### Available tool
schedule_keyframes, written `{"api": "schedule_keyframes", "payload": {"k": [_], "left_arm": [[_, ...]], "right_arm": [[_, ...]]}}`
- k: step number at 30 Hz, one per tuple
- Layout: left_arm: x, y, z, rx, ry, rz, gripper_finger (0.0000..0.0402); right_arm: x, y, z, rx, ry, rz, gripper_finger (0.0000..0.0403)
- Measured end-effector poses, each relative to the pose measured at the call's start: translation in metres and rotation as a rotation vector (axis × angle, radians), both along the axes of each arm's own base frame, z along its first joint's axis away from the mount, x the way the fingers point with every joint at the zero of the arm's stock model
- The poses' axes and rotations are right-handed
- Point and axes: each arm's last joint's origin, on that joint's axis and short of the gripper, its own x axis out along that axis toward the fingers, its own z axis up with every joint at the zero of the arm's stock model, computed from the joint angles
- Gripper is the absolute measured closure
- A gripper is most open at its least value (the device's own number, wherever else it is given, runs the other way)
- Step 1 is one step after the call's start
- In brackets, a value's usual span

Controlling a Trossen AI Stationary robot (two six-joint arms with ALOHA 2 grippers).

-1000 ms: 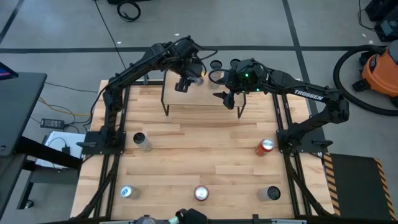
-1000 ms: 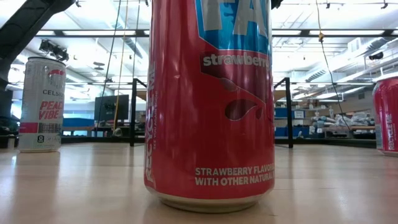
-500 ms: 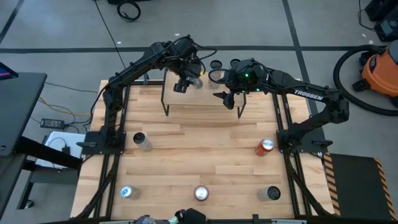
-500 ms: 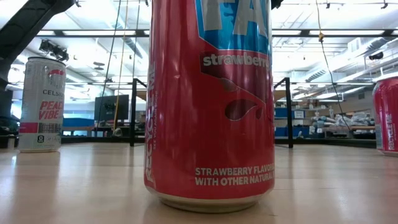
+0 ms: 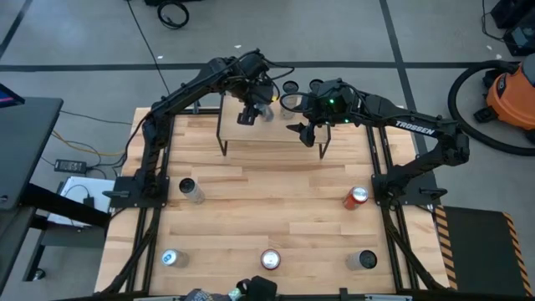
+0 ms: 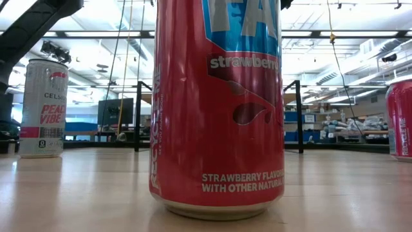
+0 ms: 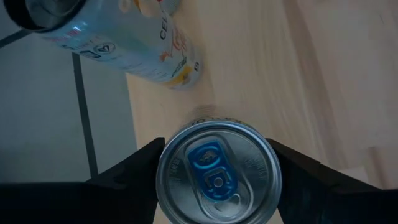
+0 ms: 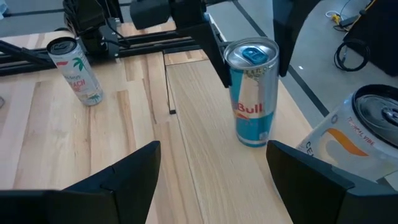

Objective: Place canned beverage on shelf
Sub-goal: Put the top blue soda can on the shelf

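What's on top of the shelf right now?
On the shelf stands a blue Red Bull can, upright between the fingers of the left end effector. A pale Celsius can stands beside it. The arms hide part of the board from above.

Shelf (image 8: 205,155) top: pale wood board, matt, fine straight grain; legs thin black metal.
Table (image 5: 267,205): light wood planks, matt with slight sheen in low view.
Blue-and-silver can (image 8: 253,93): smooth glossy metal, brushed silver lid with blue tab.
Strawberry can (image 6: 219,106): glossy red metal, bare rim at base.
Left gripper fingers (image 7: 127,177): matt black plastic.
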Motion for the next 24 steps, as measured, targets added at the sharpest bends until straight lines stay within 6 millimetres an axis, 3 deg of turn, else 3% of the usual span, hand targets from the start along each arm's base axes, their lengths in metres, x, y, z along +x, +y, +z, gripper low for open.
{"api": "schedule_keyframes", "payload": {"k": [24], "left_arm": [[0.0015,0.0006,-0.0007,0.013,0.001,0.039,0.0149]], "right_arm": [[0.0002,-0.0001,0.0004,-0.002,-0.004,0.0,0.0101]]}}
